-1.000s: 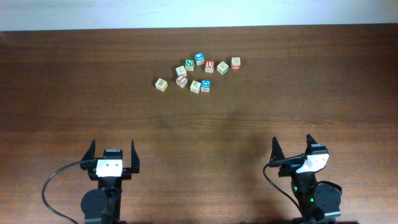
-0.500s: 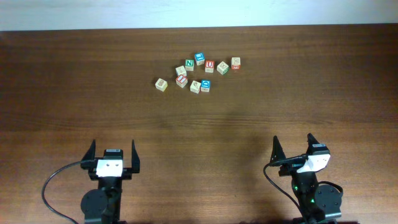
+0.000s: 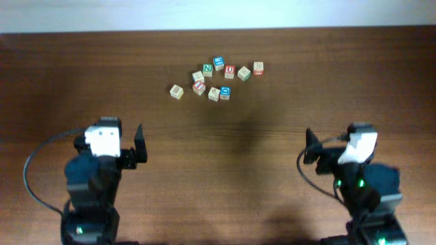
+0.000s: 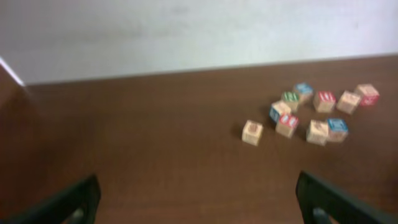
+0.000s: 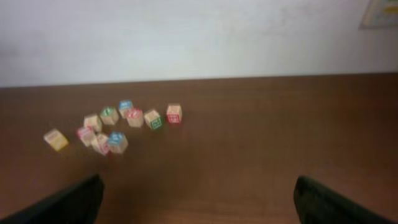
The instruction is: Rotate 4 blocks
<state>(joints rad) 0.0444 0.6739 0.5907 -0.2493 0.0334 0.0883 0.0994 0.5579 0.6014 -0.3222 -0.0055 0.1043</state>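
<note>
- Toward the far side of the table [image 3: 340, 102], a red "U" cube [image 3: 229, 71] sits in a loose scatter of small wooden cubes; every place below is taken from it.
- The blue-faced block [image 3: 225, 92] lies near the "U" cube, on the side facing the arms.
- The first pale block [image 3: 214, 94] sits on that same side, a little left of the "U" cube and just beside the blue-faced block; I cannot tell whether the two touch.
- The red-bordered block [image 3: 198, 86] is farther left of the "U" cube and slightly nearer the arms.
- The second pale block [image 3: 177, 91] lies farthest left of the "U" cube, alone and apart from the rest.
- A green "N" cube [image 3: 208, 69] stands near the "U" cube on its left, about level with it.
- The left claw [image 4: 198, 179] hangs well apart from the "U" cube, on the near side and to its left, fingers spread wide with only bare wood between them.
- The right claw [image 5: 198, 180] hangs well apart from the "U" cube, on the near side and to its right, also spread wide and holding nothing.
</note>
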